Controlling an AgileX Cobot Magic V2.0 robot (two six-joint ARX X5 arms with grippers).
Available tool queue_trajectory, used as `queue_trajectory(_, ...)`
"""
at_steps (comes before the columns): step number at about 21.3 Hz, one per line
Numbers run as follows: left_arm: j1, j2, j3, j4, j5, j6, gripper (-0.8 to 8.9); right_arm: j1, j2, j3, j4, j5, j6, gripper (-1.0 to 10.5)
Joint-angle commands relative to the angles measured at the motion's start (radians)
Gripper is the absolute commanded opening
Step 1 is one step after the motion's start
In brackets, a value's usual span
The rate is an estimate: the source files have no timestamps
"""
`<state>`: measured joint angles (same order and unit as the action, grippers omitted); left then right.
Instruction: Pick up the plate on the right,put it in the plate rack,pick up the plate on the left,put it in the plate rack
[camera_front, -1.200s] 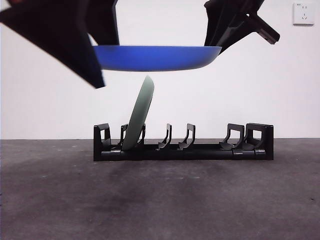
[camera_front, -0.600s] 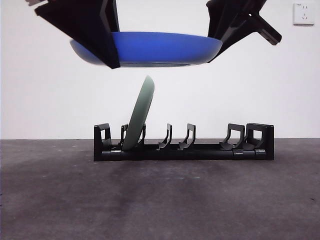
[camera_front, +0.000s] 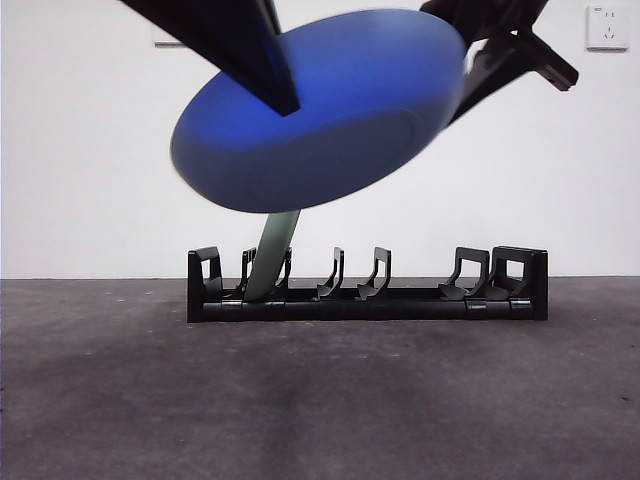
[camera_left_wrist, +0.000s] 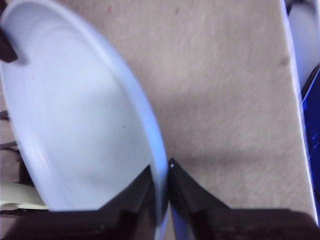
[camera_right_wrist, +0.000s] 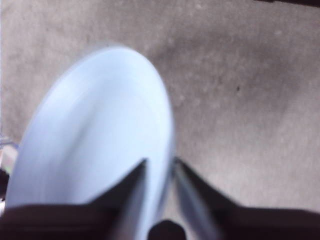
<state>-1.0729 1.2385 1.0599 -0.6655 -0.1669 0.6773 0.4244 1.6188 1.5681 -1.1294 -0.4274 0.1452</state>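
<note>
A blue plate (camera_front: 320, 120) hangs tilted above the plate rack (camera_front: 400, 300), its underside facing the front view. Two dark grippers are at it, one holding its upper left rim (camera_front: 283, 100) and one letting go of its right rim (camera_front: 462, 88). In the left wrist view my left gripper (camera_left_wrist: 161, 176) is shut on the plate's rim (camera_left_wrist: 75, 115). In the right wrist view my right gripper (camera_right_wrist: 160, 167) is letting go of the blurred plate's edge (camera_right_wrist: 95, 135). A green plate (camera_front: 275, 255) leans in a slot near the rack's left end, its top hidden behind the blue plate.
The long black rack stands on the dark table with several free dividers to the right of the green plate. A white wall socket (camera_front: 607, 27) sits at the top right. A blue object (camera_left_wrist: 312, 130) shows at the left wrist view's edge.
The blue plate has swung from lying flat to a steep tilt, its left side dropping in front of the green plate's top. The left-hand gripper has moved up and rightward.
</note>
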Motion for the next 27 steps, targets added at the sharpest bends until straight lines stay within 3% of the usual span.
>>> queue_trajectory(1, 0.004, 0.005, -0.005, 0.069, 0.09, -0.099, -0.08, 0.005, -0.034, 0.045, -0.011, -0.017, -0.017, 3.3)
queue_trajectory(7, 0.019, 0.008, -0.005, 0.326, 0.199, -0.328, -0.08, 0.005, -0.204, 0.286, -0.066, 0.068, -0.043, 3.5)
queue_trajectory(12, 0.08, 0.061, -0.005, 0.675, 0.2, -0.535, -0.08, 0.007, -0.41, 0.481, -0.083, 0.111, -0.043, 3.4)
queue_trajectory(16, 0.151, 0.184, -0.004, 0.928, 0.183, -0.663, -0.08, 0.006, -0.525, 0.533, -0.161, 0.126, -0.045, 3.4)
queue_trajectory(20, 0.204, 0.291, 0.005, 1.053, 0.115, -0.726, -0.08, 0.006, -0.575, 0.533, -0.243, 0.126, -0.06, 3.4)
queue_trajectory(27, 0.264, 0.458, 0.129, 1.04, 0.115, -0.734, -0.08, 0.007, -0.608, 0.524, -0.245, 0.124, -0.061, 3.4)
